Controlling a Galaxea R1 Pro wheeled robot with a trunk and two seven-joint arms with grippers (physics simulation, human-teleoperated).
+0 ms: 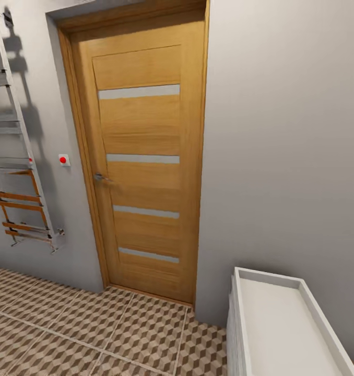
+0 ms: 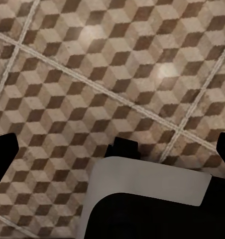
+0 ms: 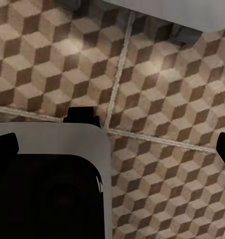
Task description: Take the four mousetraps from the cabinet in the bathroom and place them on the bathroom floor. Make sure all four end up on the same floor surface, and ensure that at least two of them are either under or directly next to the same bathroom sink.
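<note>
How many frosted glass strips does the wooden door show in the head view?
4. All sit in the door, stacked vertically: one near the top, one just above the handle, one below it, one near the bottom. None looks hidden.

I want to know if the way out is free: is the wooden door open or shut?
Shut. The door sits flush inside its frame, with no gap showing.

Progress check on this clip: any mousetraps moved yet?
Nothing looks done: no mousetrap lies on the bathroom floor. Nothing is in hand. The head view faces a wooden door and a white unit. Everything is left: reach the cabinet, fetch all four, place them.
</note>
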